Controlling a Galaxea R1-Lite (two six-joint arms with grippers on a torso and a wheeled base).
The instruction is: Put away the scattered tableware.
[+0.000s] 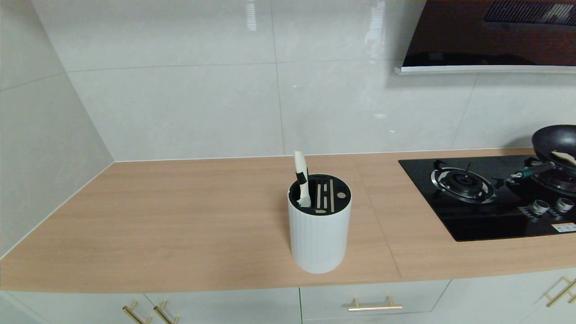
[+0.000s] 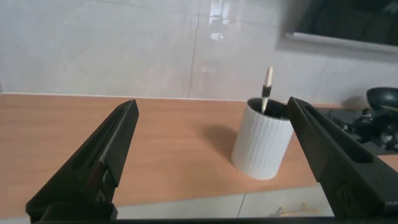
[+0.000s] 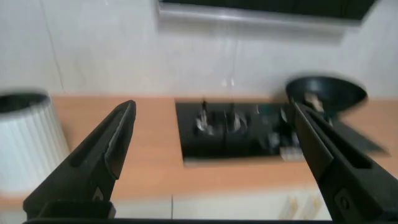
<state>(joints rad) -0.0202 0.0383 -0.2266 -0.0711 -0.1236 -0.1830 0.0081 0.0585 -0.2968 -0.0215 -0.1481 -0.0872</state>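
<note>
A white-handled utensil [image 1: 301, 180] stands upright in the ribbed holder [image 1: 319, 238] on the bench [image 1: 180, 216]. The left fingers [image 2: 102, 162] and right fingers [image 3: 99, 162] are spread, holding nothing. The holder lies ahead of the left pair, probably the nearer arm.

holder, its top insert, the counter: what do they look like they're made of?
Utensil holder: likely matte white plastic, possibly ceramic; it has fine vertical ribs and shows no glare.
Slotted insert: black plastic by the look, with moulded slots.
Countertop: matte wood-grain laminate or veneer; it shows straight grain lines and a seam right of the holder.
</note>
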